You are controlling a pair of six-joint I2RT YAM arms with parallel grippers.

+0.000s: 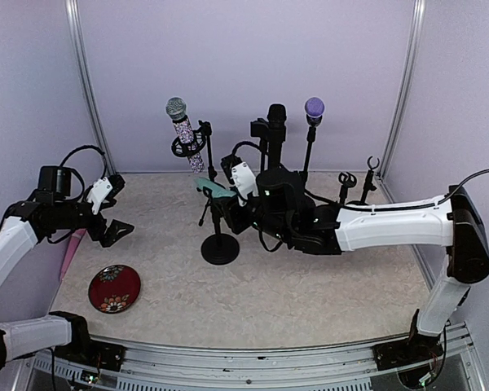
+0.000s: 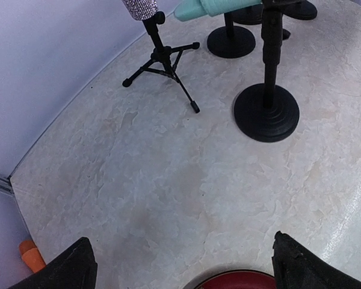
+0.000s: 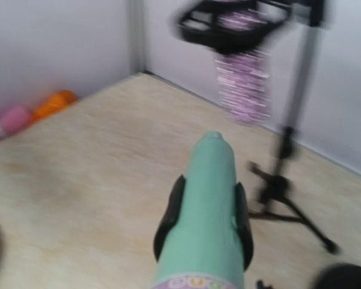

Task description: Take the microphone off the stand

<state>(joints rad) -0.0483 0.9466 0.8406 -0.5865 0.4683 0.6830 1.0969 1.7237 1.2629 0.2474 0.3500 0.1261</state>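
Top external: mint-green microphone [image 1: 213, 189] lies near level atop the round-base stand [image 1: 220, 247] mid-table, with a tripod stand [image 1: 210, 167] close behind its tail and bare tabletop [image 1: 293, 293] in front and to the left. Right wrist (blurred): right gripper [image 3: 207, 208] pinches the smooth tapered body on both sides, with a patterned band nearest the lens. Left wrist: left gripper [image 2: 180, 259] has its jaws spread wide above bare surface beside the red dish [image 2: 234, 280].

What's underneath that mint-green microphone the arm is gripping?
Below the green microphone stands a black round-based stand on the table. Whether its clip holds the microphone is hidden by the right gripper.
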